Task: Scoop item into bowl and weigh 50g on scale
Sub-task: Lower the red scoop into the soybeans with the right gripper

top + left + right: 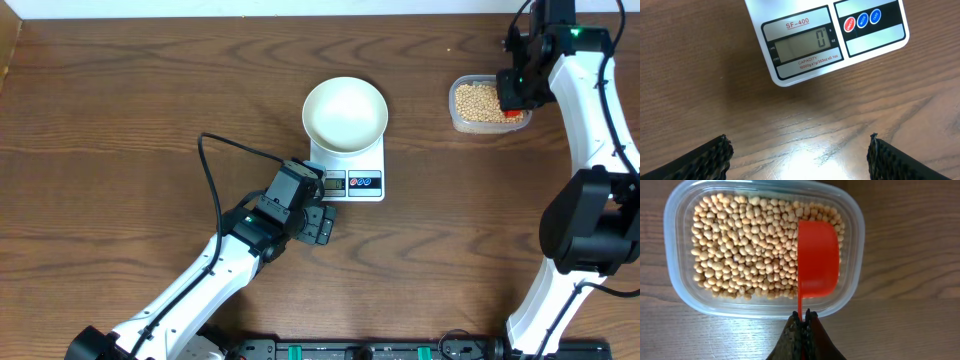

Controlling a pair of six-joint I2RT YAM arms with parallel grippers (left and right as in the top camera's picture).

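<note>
The white bowl (345,113) stands empty on the white scale (365,182); its display (802,47) reads 0. Pale-tan beans (750,245) fill a clear plastic tub (680,287) at the back right (480,104). My right gripper (802,316) is shut on the thin handle of a red scoop (817,260), whose cup sits turned on its side over the beans at the tub's right side. My left gripper (800,152) is open over bare wood just in front of the scale, nothing between its fingers (710,160).
A black cable (215,170) loops over the table left of the scale. The table's far edge (260,17) runs along the top. My right arm (590,150) rises along the right side.
</note>
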